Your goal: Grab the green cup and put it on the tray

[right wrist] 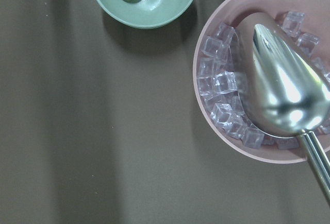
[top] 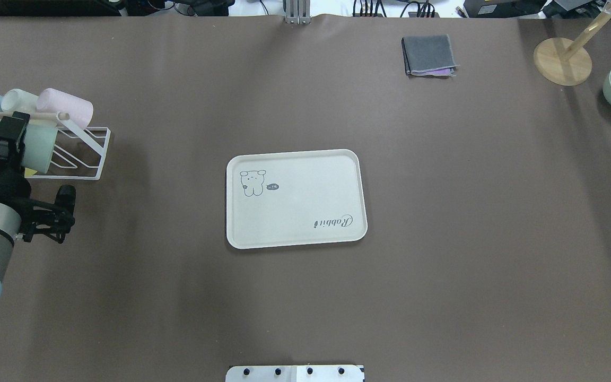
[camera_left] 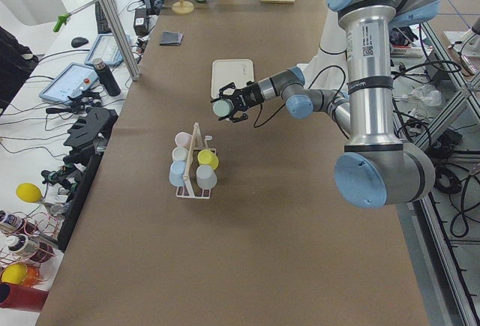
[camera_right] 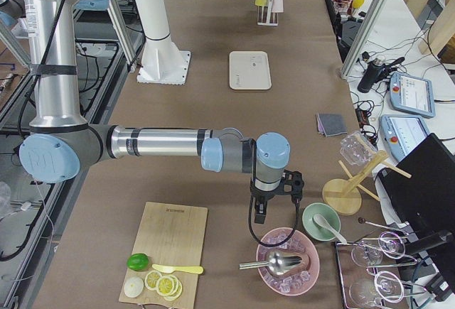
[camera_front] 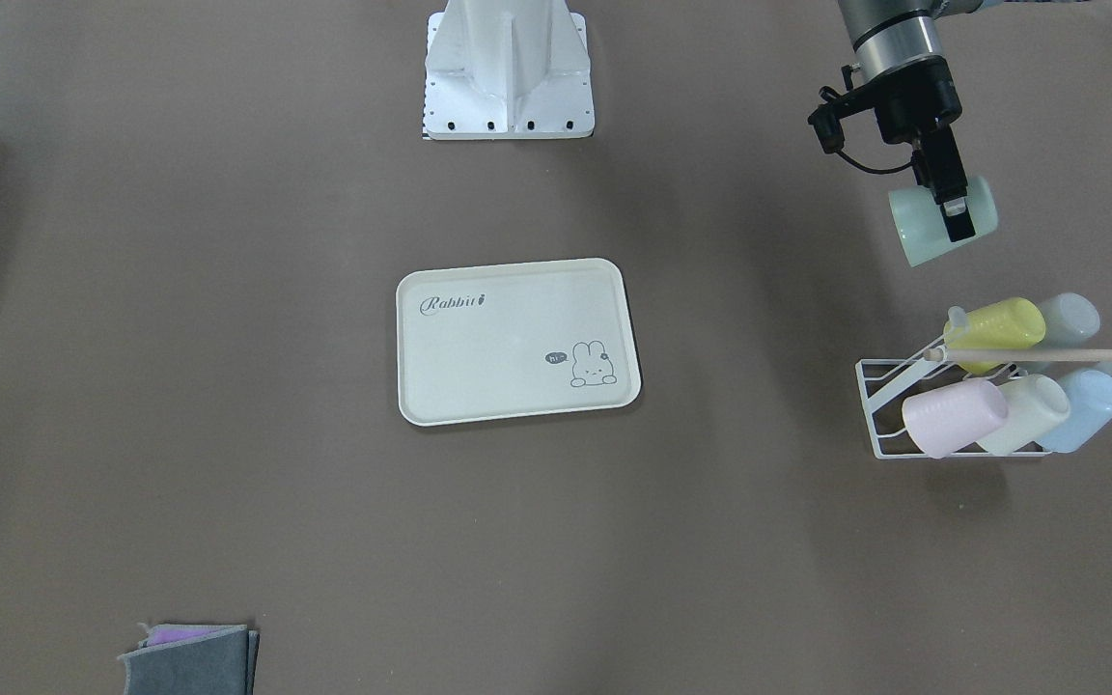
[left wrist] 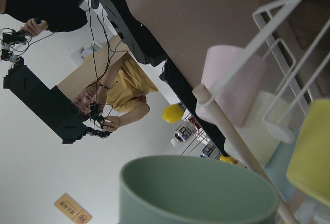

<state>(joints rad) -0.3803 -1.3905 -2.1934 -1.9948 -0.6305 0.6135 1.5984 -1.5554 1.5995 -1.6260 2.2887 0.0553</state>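
Observation:
My left gripper (camera_front: 957, 220) is shut on the mint-green cup (camera_front: 937, 227) and holds it on its side in the air, just clear of the white wire cup rack (camera_front: 879, 396). The cup also shows in the overhead view (top: 40, 148) and fills the bottom of the left wrist view (left wrist: 198, 193). The cream-white "Rabbit" tray (camera_front: 498, 367) lies empty at the table's middle, far from the cup. My right gripper (camera_right: 261, 213) hangs over the far end of the table above a pink ice bowl; I cannot tell whether it is open.
The rack holds a yellow-green cup (camera_front: 995, 323), a pink cup (camera_front: 952, 415), a cream cup (camera_front: 1024, 410) and blue cups. A folded grey cloth (top: 427, 54) lies past the tray. Below the right wrist are the ice bowl (right wrist: 203, 44), a metal scoop (right wrist: 283, 80) and a green bowl (right wrist: 170, 7).

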